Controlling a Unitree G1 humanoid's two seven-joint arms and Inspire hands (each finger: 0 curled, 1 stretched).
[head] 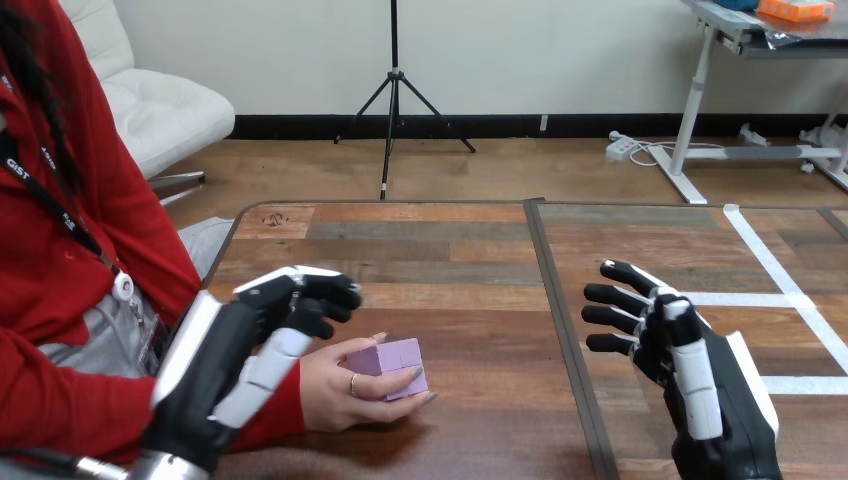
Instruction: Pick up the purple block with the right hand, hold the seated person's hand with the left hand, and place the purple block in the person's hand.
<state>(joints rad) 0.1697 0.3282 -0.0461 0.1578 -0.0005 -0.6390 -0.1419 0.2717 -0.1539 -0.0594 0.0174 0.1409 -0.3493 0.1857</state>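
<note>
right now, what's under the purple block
The person's hand wraps the purple block from below, thumb on top. The palm beneath is covered by the block, and the robot's left hand hovers clear of the wrist, leaving it in view.

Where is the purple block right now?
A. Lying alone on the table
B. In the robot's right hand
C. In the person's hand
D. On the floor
C: the purple block sits in the person's hand, with the person's fingers round it, while the robot's right hand is open, empty and well apart from it.
</note>
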